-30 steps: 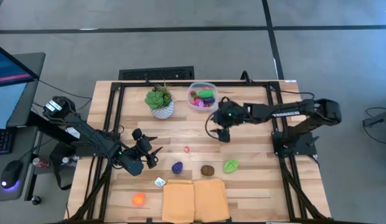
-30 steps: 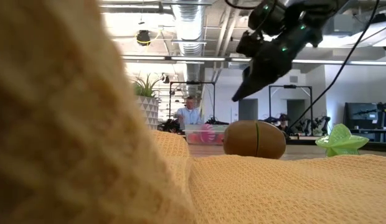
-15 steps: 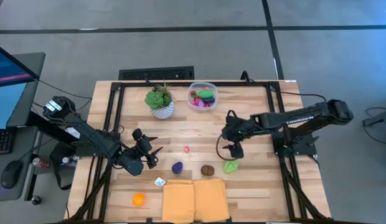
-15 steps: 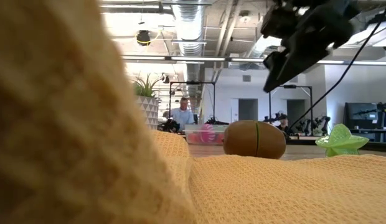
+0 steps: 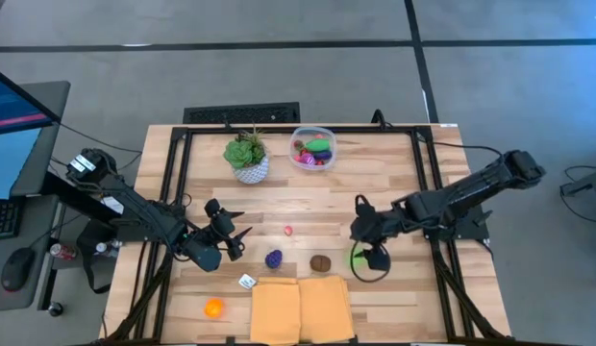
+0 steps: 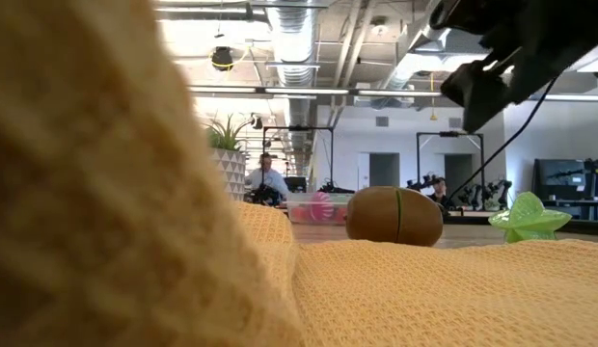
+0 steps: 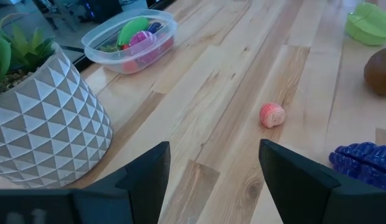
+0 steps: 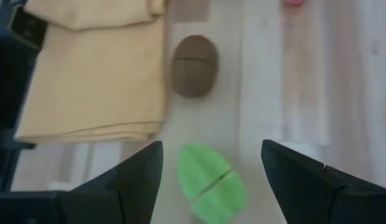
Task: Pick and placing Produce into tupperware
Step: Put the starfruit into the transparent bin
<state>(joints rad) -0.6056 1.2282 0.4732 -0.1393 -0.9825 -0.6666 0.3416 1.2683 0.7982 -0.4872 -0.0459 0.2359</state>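
Observation:
The tupperware stands at the table's far side with several pieces of produce inside. Loose on the wood lie a pink piece, a purple one, a brown one, a green leaf-shaped one and an orange one. My right gripper hangs open, slanting down, well above the green piece, touching nothing. My left gripper waits open at the left, left of the purple piece.
A leafy plant in a white patterned pot stands left of the tupperware. A folded yellow cloth lies at the near edge, with a small white object beside it. Bare wood lies between the pot and the loose pieces.
My right gripper has swung from beside the tupperware toward the table's near edge, tipping further downward, and now hangs over the green piece. Its fingers stay open. Nothing on the table has moved.

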